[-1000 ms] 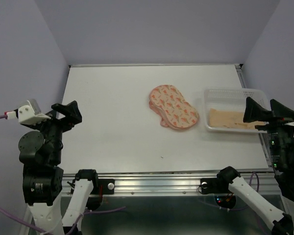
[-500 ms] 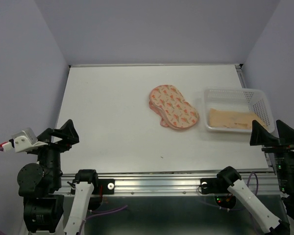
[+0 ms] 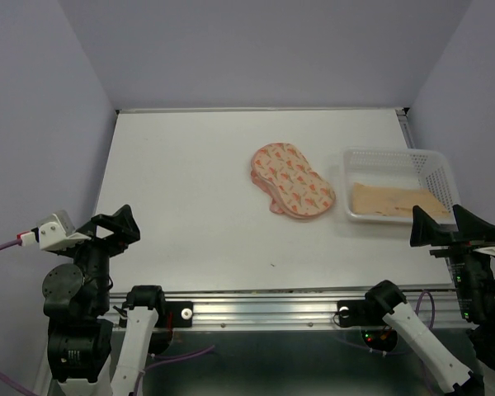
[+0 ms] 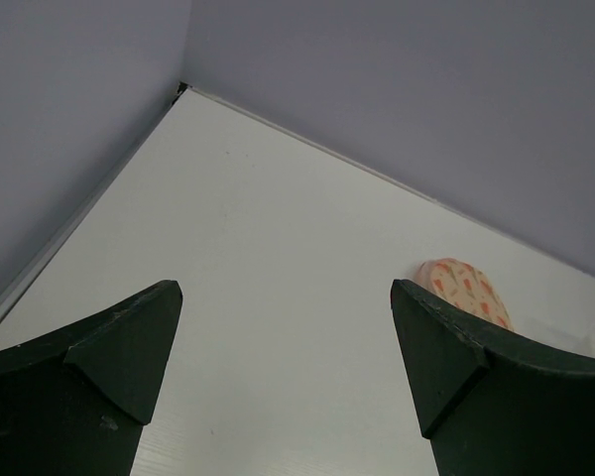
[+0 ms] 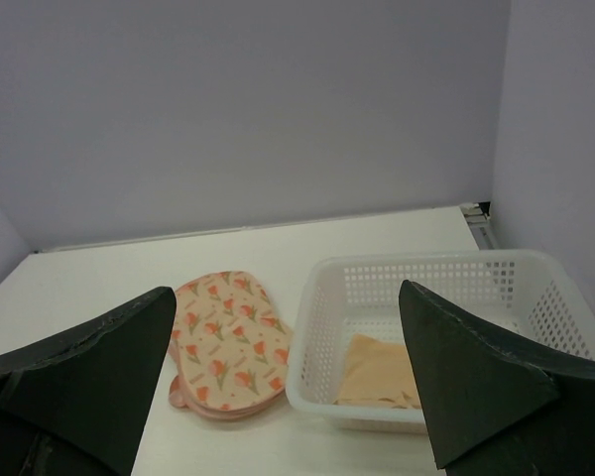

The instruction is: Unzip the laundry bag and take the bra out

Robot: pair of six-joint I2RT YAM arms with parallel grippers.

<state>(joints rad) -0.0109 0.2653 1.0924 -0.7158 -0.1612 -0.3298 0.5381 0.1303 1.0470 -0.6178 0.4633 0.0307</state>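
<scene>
The peach-pink laundry bag point(image 3: 292, 181) with orange-red marks lies flat on the white table, right of centre; it also shows in the wrist views as the laundry bag point(image 5: 228, 342) and a far edge of the laundry bag point(image 4: 463, 290). The tan-beige bra point(image 3: 388, 201) lies inside the basket beside it, seen closer as the bra point(image 5: 382, 372). My left gripper point(image 3: 120, 224) hovers open at the near left corner. My right gripper point(image 3: 437, 223) hovers open at the near right, just in front of the basket. Both hold nothing; left gripper point(image 4: 286, 297), right gripper point(image 5: 287, 291).
A clear plastic mesh basket point(image 3: 393, 153) stands at the right edge of the table, touching distance from the bag; its rim point(image 5: 426, 260) faces the right wrist camera. Lavender walls enclose the table on three sides. An aluminium rail point(image 3: 264, 307) runs along the near edge.
Both arms have pulled back from the table and dropped toward the near edge, then risen slightly. Both grippers stayed open. The bag, the bra and the basket have not moved.
</scene>
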